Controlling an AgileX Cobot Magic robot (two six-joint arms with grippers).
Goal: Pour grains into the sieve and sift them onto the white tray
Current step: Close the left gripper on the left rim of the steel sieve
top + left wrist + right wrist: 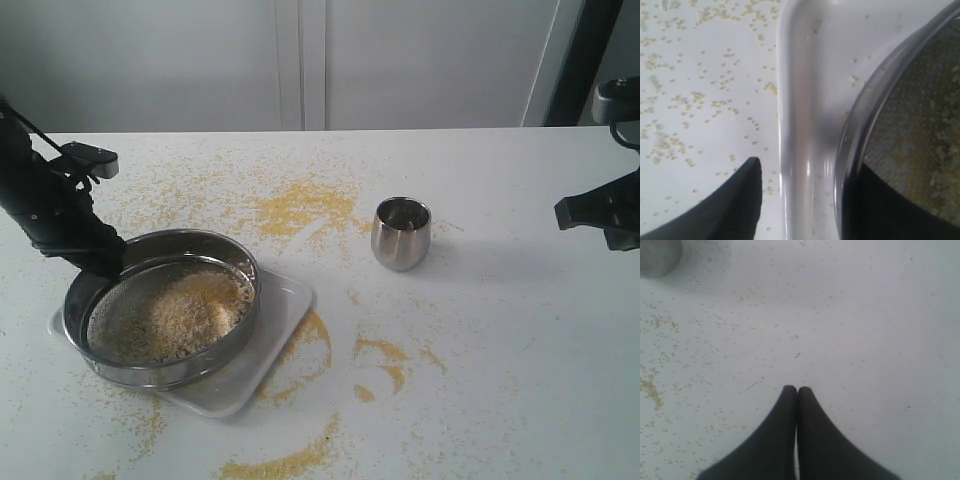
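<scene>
Your sieve sits open side up on the white tray, at the near left of the table. It holds a pale heap of grains spread across the mesh. More yellow grain lies loose on the table. The tray is skewed, and its long axis seems to run from far left to near right in the exterior view, though the sieve hides most of it.

The steel cup stands upright right of the tray. You cannot tell what is at its bottom.

Your left gripper straddles the sieve's far-left rim with jaws spread. The outer finger is clear of the wall and the other finger is inside.

Your right gripper is clenched on nothing, above bare table.
</scene>
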